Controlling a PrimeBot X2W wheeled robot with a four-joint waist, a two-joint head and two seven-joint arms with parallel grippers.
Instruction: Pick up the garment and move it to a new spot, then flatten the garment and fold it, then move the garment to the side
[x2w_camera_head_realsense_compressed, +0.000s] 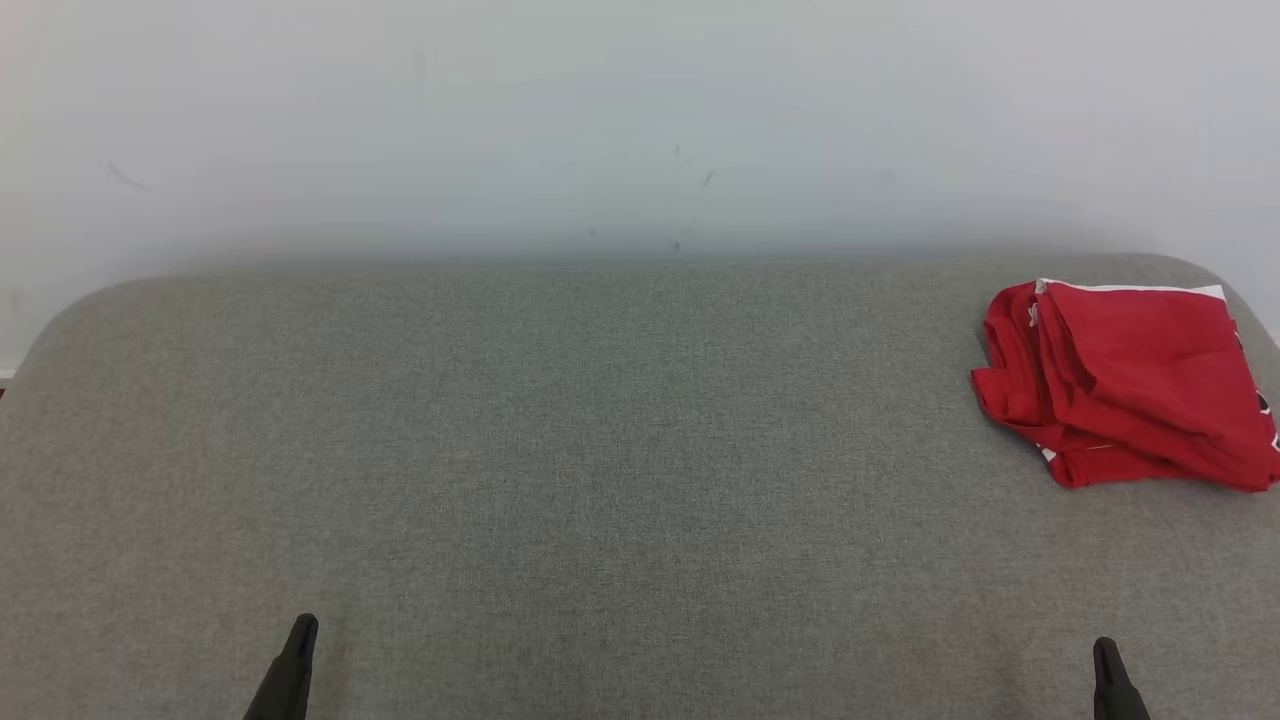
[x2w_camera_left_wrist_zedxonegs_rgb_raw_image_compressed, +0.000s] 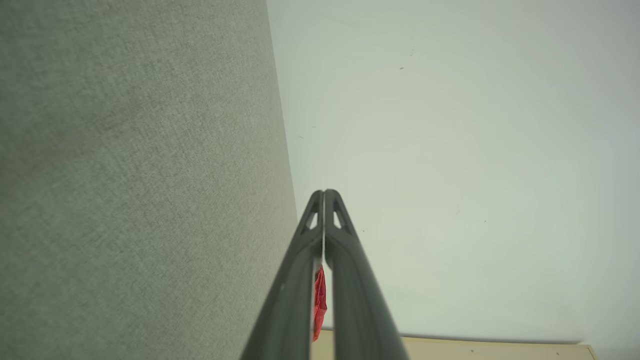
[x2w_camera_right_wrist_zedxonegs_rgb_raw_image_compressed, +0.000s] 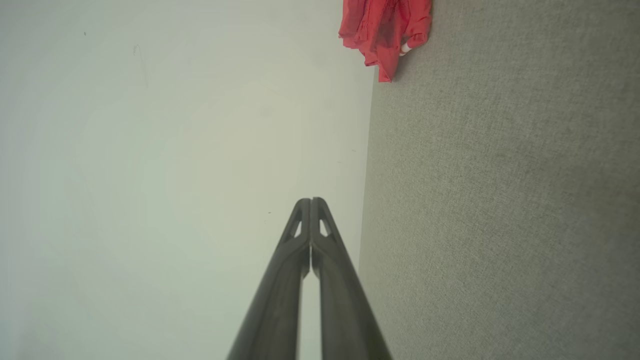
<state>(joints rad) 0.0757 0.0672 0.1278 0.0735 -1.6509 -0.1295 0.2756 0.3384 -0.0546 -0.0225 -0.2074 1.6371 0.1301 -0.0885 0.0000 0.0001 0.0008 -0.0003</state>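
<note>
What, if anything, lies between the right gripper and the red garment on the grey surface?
Nothing visible does. In the head view the shut right gripper sits at the lower right, and the red garment lies bunched at the far right of the grey surface. Just plain grey fabric separates them.

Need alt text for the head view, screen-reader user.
A rumpled red garment with white trim lies at the far right of a grey fabric surface, near its back corner. The closed tips of the left hand and right hand rise from the bottom edge; a pale wall stands behind.
</note>
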